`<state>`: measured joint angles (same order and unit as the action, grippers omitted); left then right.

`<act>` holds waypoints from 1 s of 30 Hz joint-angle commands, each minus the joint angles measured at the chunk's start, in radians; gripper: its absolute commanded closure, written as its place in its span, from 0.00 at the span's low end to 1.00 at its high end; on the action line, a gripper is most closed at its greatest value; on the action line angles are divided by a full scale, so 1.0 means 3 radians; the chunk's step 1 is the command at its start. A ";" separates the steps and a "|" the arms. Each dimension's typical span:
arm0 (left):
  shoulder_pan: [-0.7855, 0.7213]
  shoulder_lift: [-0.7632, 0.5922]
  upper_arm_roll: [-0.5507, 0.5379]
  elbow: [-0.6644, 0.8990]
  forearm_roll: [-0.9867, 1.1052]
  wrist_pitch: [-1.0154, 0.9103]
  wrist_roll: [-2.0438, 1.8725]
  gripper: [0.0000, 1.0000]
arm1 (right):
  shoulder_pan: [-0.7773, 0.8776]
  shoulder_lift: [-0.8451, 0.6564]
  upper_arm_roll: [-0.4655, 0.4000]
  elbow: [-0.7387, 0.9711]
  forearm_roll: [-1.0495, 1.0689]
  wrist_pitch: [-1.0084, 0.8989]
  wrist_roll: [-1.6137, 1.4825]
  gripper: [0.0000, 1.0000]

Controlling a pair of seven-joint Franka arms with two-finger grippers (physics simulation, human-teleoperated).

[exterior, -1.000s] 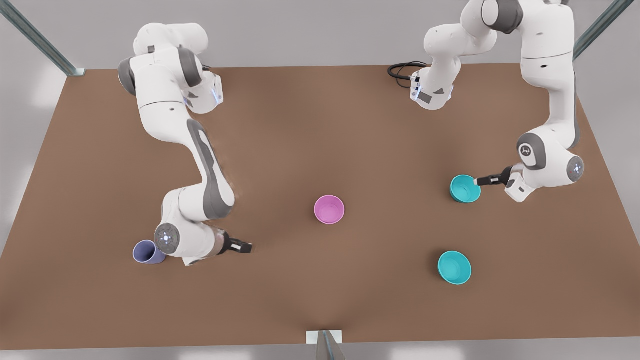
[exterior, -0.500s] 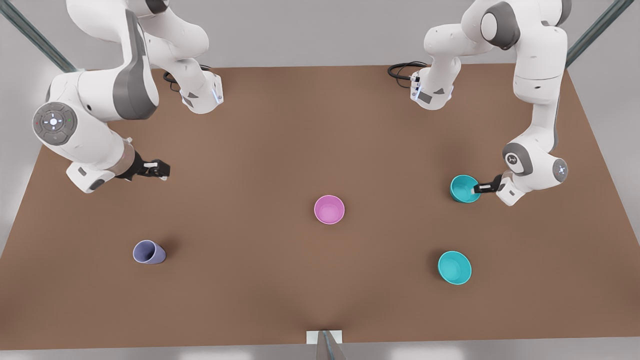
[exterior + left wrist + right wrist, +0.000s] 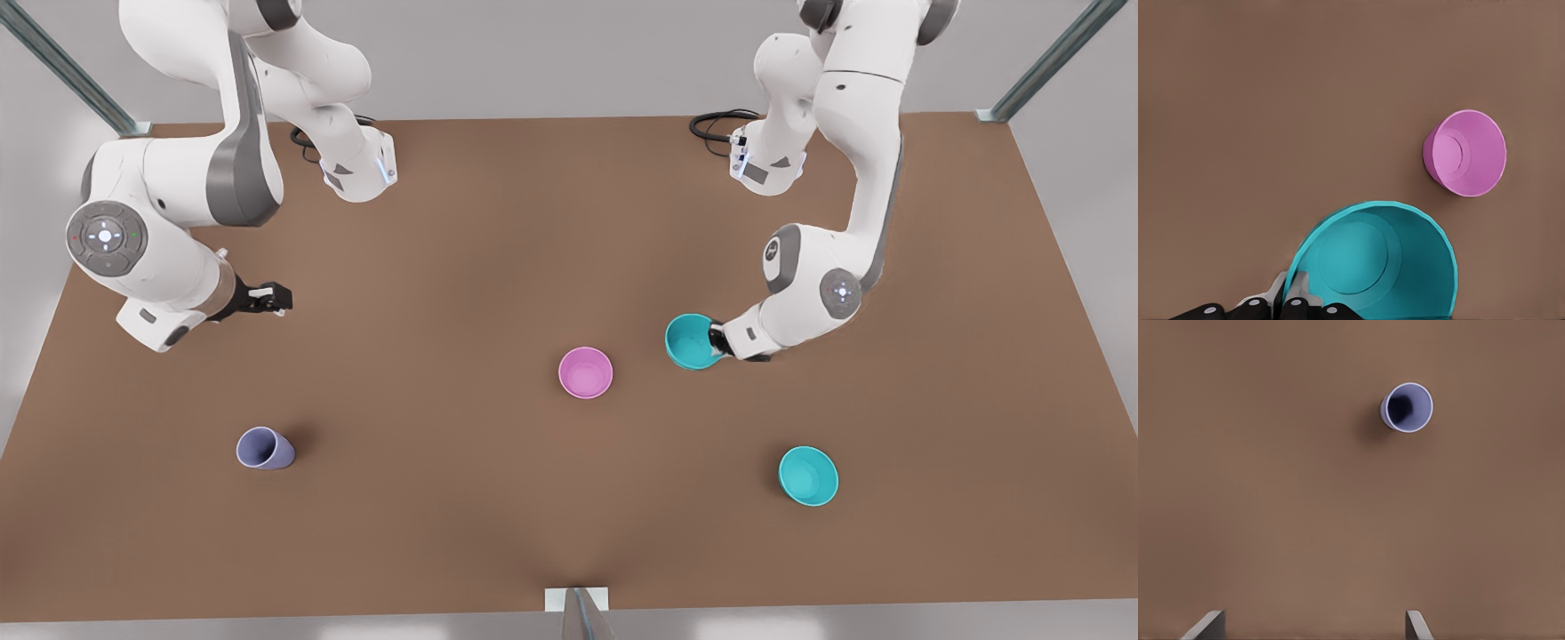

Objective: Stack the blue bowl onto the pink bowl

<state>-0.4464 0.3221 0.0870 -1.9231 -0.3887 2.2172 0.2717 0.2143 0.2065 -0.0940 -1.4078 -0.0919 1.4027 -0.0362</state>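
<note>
The blue bowl [image 3: 692,341] is gripped by its rim in my left gripper [image 3: 714,340], which is shut on it, on the arm at the front view's right. It sits a short way to the front view's right of the pink bowl [image 3: 585,372], apart from it. In the left wrist view the blue bowl [image 3: 1371,260] appears tilted, one finger [image 3: 1297,288] inside the rim, and the pink bowl [image 3: 1465,152] stands beyond it. My right gripper [image 3: 276,298] hovers open at the front view's left, and in the right wrist view its fingertips [image 3: 1210,624] are spread wide.
A second teal bowl [image 3: 808,476] stands near the front on the front view's right. A lavender cup [image 3: 264,448] lies at the front left, also seen as the cup [image 3: 1408,407] from the right wrist. Black cables [image 3: 716,124] lie at the brown table's [image 3: 498,222] back edge.
My left gripper has carried the blue bowl toward the front view's left, close to the pink bowl. My right arm swung up and away from the lavender cup, then held nearly still.
</note>
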 commanded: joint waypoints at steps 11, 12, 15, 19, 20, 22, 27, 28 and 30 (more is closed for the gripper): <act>-0.0562 0.1125 -0.0034 0.1430 0.0068 -0.0253 -0.3529 0.79 | -0.0003 0.0002 -0.0004 0.0009 0.0005 -0.0012 -0.0329 0.00; -0.0593 0.1125 -0.0034 0.1420 0.0063 -0.0253 -0.3529 0.79 | -0.0003 0.0002 -0.0004 0.0009 0.0000 -0.0012 -0.0329 0.00; -0.0634 0.1140 -0.0101 0.1348 0.0053 -0.0263 -0.3559 0.79 | -0.0003 0.0002 -0.0004 0.0009 0.0010 -0.0012 -0.0329 0.00; -0.0649 0.1166 -0.0106 0.1307 0.0053 -0.0258 -0.3559 0.79 | 0.0002 0.0002 -0.0004 0.0009 0.0000 -0.0012 -0.0329 0.00; -0.0654 0.1166 -0.0106 0.1307 0.0058 -0.0258 -0.3565 0.79 | -0.0003 0.0002 -0.0004 0.0009 0.0000 -0.0012 -0.0329 0.00; -0.0649 0.1176 -0.0106 0.1307 0.0058 -0.0253 -0.3559 0.79 | -0.0003 0.0002 -0.0003 0.0014 0.0000 -0.0007 -0.0329 0.00; -0.0639 0.1176 -0.0106 0.1307 0.0048 -0.0232 -0.3564 0.79 | -0.0003 0.0002 -0.0004 0.0019 0.0005 -0.0007 -0.0329 0.00; -0.0639 0.1176 -0.0106 0.1307 0.0038 -0.0232 -0.3565 0.79 | -0.0003 0.0002 -0.0004 0.0019 0.0005 -0.0007 -0.0329 0.00; -0.0639 0.1176 -0.0121 0.1307 0.0043 -0.0232 -0.3559 0.79 | -0.0003 0.0002 -0.0004 0.0019 0.0005 -0.0007 -0.0329 0.00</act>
<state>-0.6381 0.6761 0.0520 -1.5314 -0.3726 2.1460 -0.5924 0.2139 0.2082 -0.0947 -1.4026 -0.0906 1.4008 -0.1164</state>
